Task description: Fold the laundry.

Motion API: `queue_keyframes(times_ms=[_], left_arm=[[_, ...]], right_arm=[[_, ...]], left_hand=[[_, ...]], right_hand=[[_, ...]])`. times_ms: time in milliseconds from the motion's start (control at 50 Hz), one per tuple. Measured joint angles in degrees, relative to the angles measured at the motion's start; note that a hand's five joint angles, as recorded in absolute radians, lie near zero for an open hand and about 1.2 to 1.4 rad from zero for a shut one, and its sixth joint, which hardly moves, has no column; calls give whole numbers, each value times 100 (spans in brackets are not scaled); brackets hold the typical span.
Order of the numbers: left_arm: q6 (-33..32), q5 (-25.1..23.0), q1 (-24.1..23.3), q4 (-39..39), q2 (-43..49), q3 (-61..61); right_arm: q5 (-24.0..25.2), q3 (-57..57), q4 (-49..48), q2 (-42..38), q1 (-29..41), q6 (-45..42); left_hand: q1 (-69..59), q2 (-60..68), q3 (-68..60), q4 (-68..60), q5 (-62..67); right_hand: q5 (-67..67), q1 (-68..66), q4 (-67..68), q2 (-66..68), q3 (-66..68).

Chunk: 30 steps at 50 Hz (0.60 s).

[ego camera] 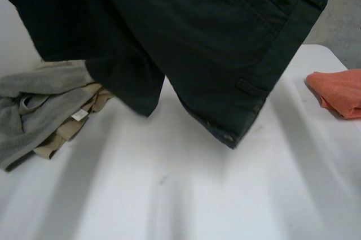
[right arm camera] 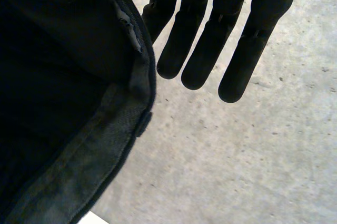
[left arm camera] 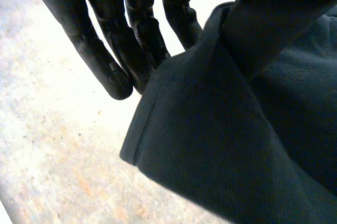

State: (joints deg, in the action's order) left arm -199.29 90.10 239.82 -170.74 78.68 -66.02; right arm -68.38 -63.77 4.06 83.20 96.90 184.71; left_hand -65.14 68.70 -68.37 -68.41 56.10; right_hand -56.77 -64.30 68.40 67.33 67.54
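Note:
A dark garment (ego camera: 214, 53) with a waistband, a belt loop and a stud hangs in the air over the white table (ego camera: 180, 195); its lowest corner nearly reaches the tabletop. In the left wrist view my left hand (left arm camera: 105, 60) has straight fingers, and a hemmed edge of the dark garment (left arm camera: 237, 145) is pinched at their inner side and drapes down from there. In the right wrist view my right hand (right arm camera: 237, 60) also has straight fingers, with the waistband edge of the garment (right arm camera: 63, 103) caught beside them and hanging below.
A grey towel (ego camera: 34, 104) lies over a beige garment (ego camera: 67, 130) at the table's left edge. An orange cloth (ego camera: 338, 90) lies at the right edge. Concrete floor (right arm camera: 237, 155) lies below both hands.

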Motion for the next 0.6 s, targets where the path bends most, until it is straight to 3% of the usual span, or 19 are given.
queue_keyframes(times_ms=[120,280,400,480,520,540,560,580,600], left_arm=[[-13,33,-5,141,549,585],[-110,187,38,480,2541,1889],[-415,339,9,604,4397,3243],[-636,435,-17,582,5510,4180],[-681,488,-22,529,6002,4661],[-678,501,-23,514,6111,4773],[-658,524,-27,487,6289,4959],[-645,530,-29,478,6336,5010],[-574,551,-37,440,6458,5156]], right_arm=[[116,-95,-10,-77,44,187],[-42,164,17,-1242,454,81],[-691,979,-67,-2703,776,5],[-1434,1513,-324,-3496,953,-34],[-2129,1745,-752,-3877,1034,-72],[-2242,1772,-835,-3927,1045,-83],[-2609,1842,-1129,-4077,1087,-142],[-2727,1859,-1234,-4120,1102,-172],[-2894,1878,-1392,-4176,1126,-226]], left_hand=[[-31,0,0,0,0],[-45,0,0,-1,0],[-45,0,0,-1,0],[108,-180,177,177,-131],[1263,-1397,1252,1266,-1137],[1263,-1397,1252,1266,-1137],[3785,-3570,3514,3467,-3330],[3785,-3570,3514,3467,-3330],[5168,-4988,4929,5025,-4797]], right_hand=[[-54,0,0,0,0],[-94,0,0,0,0],[-107,0,1,0,19],[55,67,-191,-158,-143],[1679,1502,-1820,-1800,-1753],[2027,1956,-2268,-2264,-2201],[3315,3194,-3399,-3409,-3310],[3669,3528,-3732,-3865,-3640],[4412,4133,-4465,-4474,-4368]])
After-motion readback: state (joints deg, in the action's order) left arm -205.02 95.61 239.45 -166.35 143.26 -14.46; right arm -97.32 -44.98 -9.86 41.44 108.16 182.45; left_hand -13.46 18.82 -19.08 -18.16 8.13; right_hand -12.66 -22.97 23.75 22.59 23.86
